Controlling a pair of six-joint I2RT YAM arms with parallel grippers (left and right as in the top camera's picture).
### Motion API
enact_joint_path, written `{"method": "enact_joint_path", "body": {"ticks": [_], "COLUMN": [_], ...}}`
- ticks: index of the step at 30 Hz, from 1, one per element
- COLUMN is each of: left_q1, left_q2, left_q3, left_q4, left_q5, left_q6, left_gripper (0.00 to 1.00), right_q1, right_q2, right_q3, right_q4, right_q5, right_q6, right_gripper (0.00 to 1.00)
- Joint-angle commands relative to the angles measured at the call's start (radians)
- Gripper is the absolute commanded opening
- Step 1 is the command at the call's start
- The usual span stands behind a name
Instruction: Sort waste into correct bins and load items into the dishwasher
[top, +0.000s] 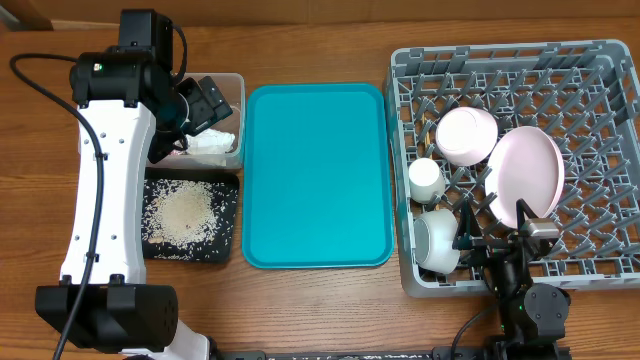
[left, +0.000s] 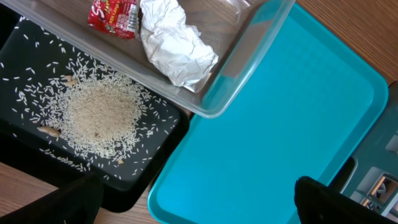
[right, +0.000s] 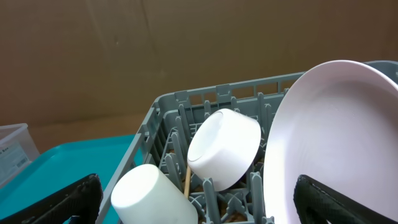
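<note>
While the left gripper (left: 196, 202) hangs with its jaws spread wide and holding nothing, the clear plastic tub (left: 249, 81) ahead of it holds crumpled silver foil (left: 176, 46) and a red snack wrapper (left: 113, 15). The black tray (left: 163, 134) beside it carries loose rice (left: 99, 112). The teal tray (left: 286, 124) lies beside the tub. The grey dish rack (right: 165, 102) holds a pale pink plate (right: 336, 137), white bowl (right: 225, 148), white cup (right: 152, 196) and second white bowl (top: 438, 240). The right gripper (right: 199, 202) is also spread, with the plate just beyond its right finger.
</note>
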Motion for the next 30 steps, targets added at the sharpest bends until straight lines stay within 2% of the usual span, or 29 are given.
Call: {"method": "enact_joint_path", "body": {"ticks": [1, 7, 15, 21, 26, 30], "left_q1": [-0.003, -0.018, -0.084, -0.114, -0.114, -0.114], "left_q2": [-0.002, -0.075, -0.343, -0.533, -0.679, -0.808], "left_q3": [0.014, 0.014, 0.014, -0.012, -0.126, -0.293], "left_q4": [0.001, 0.001, 0.0, -0.016, -0.03, -0.032], "left_q5": [0.0, 0.001, 0.0, -0.121, -0.12, -0.13], "left_q6": [-0.002, -0.002, -0.002, -0.001, -0.002, -0.002], "left_gripper": [1.0, 1.0, 1.0, 1.0, 1.0, 1.0], "right_q1": [-0.004, -0.004, -0.004, -0.004, -0.004, -0.004], "right_q2": [-0.012, -0.012, -0.012, -0.012, -0.012, -0.012], "right_q3": [-0.01, -0.01, -0.01, -0.01, -0.01, -0.01], "right_q4": [0.005, 0.005, 0.005, 0.005, 0.005, 0.005], "right_q5": [-0.005, -0.005, -0.005, -0.005, -0.005, -0.005], "right_q6": [0.0, 0.0, 0.0, 0.0, 0.0, 0.0], "right_gripper": [1.0, 1.0, 1.0, 1.0, 1.0, 1.0]}}
